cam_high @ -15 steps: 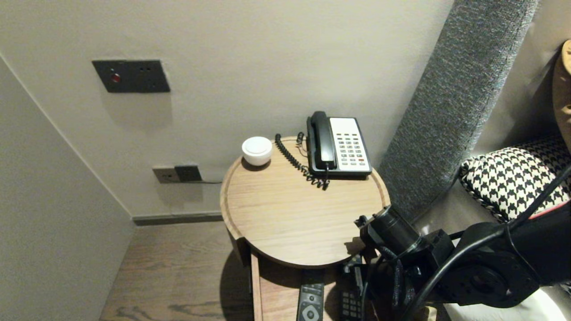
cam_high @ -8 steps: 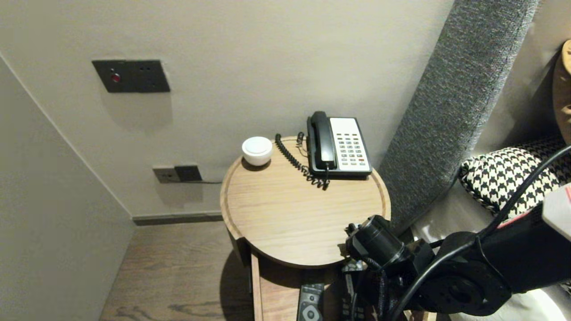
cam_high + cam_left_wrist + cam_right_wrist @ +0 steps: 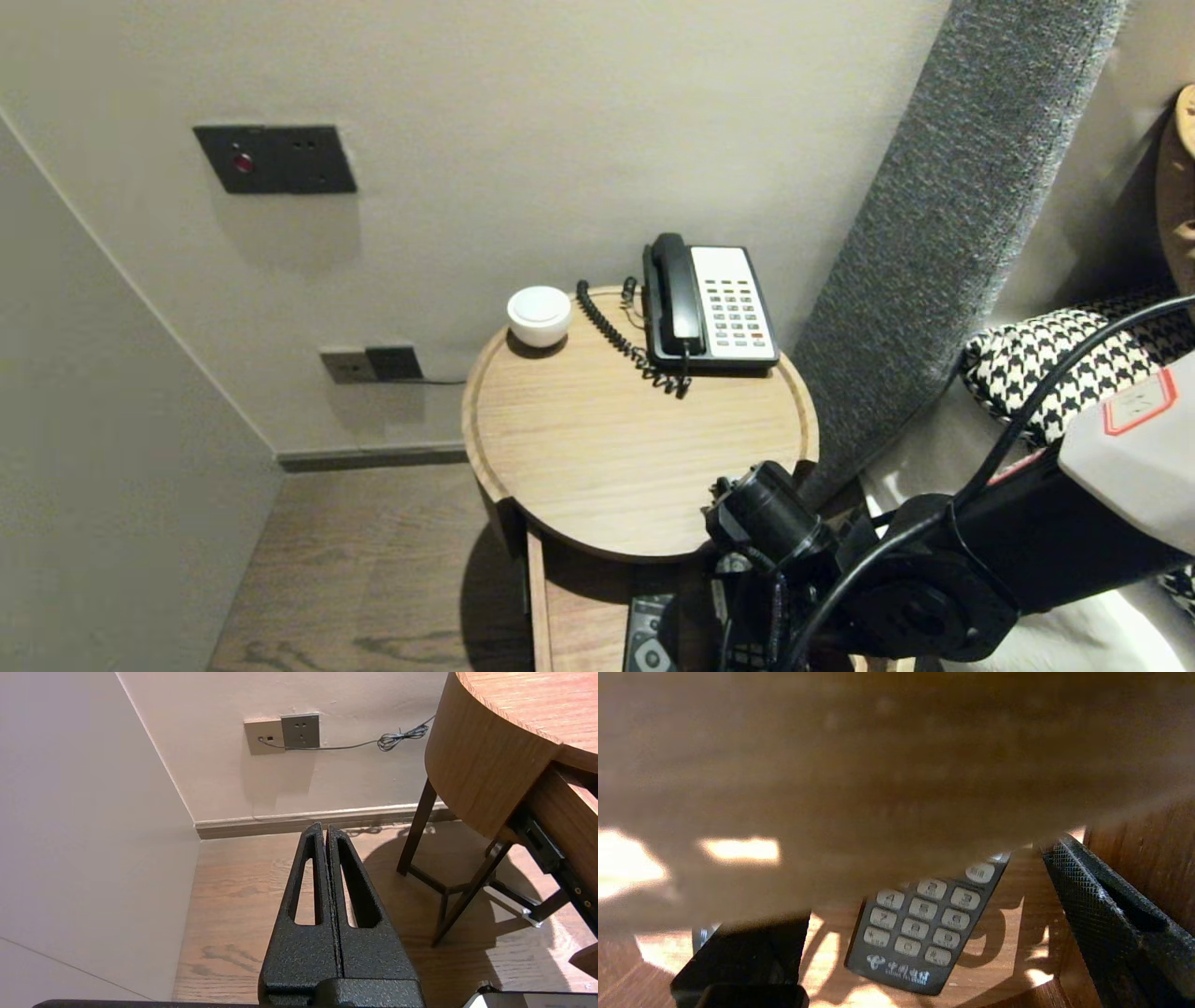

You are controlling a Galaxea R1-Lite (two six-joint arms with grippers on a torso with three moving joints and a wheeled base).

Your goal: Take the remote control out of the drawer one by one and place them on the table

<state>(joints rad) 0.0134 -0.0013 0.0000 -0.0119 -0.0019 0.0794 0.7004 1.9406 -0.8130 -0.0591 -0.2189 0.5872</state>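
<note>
Low under counter (image 3: 597, 448) rim, over open drawer (image 3: 569, 616): right tool (image 3: 901, 896), spread wide apart; inside its gap, flat on drawer bottom and untouched, keypad remote (image 3: 920, 926); parked low beside counter, above wooden floor (image 3: 243, 896): left tool (image 3: 324, 828), pressed together, holding nothing; on counter top, by wall (image 3: 560, 140): phone (image 3: 709, 303) and white bowl (image 3: 539, 315).

Soft room light, remote (image 3: 920, 933) in patchy shadow beneath the table (image 3: 579, 448)

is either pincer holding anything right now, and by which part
Nothing is held. The right pincer stands open over the dark rectangular remote with grey number keys, not gripping it; the left pincer is shut, empty.
</note>
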